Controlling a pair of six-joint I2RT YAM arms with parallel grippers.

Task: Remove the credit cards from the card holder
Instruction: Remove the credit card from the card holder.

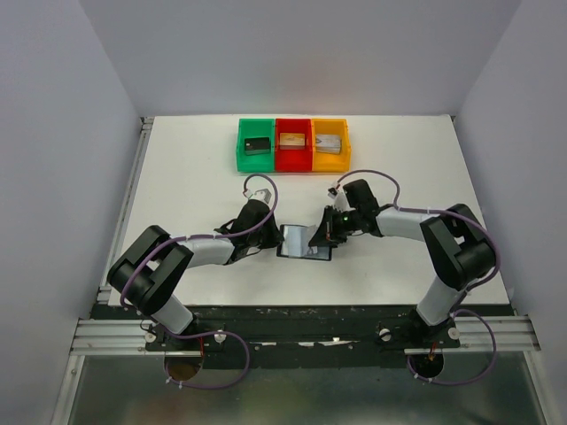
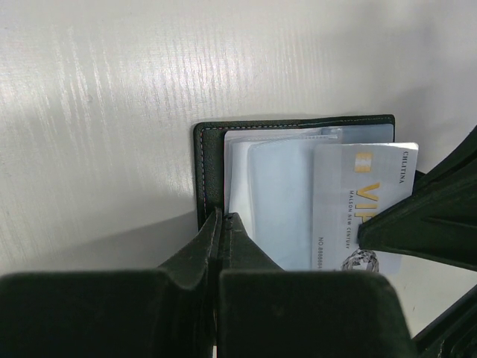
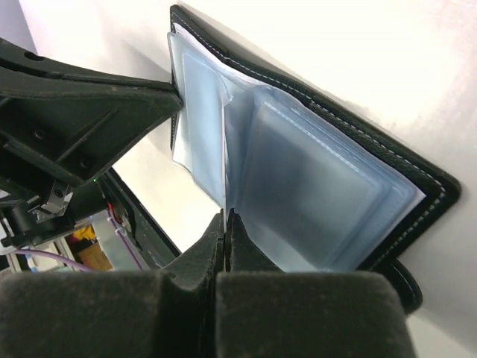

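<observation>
Pressing clenched left jaws onto the black near edge of the card holder (image 2: 212,164), spread open and flat on the counter (image 2: 112,104) between both jaws, long axis from left jaws to right jaws. Gripping, apparently, with clenched right jaws the silver-grey card (image 2: 350,201), partly drawn from its sleeve, free end toward the right jaws. Nothing fully out yet; other cards unseen, probably still inside.

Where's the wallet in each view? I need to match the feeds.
Top: wallet mid-table, between left gripper and right gripper.
Left wrist: wallet centre, open, card sticking out right.
Right wrist: wallet slanting across the upper right.
Landmark: left gripper tips on its edge, in all three.
</observation>
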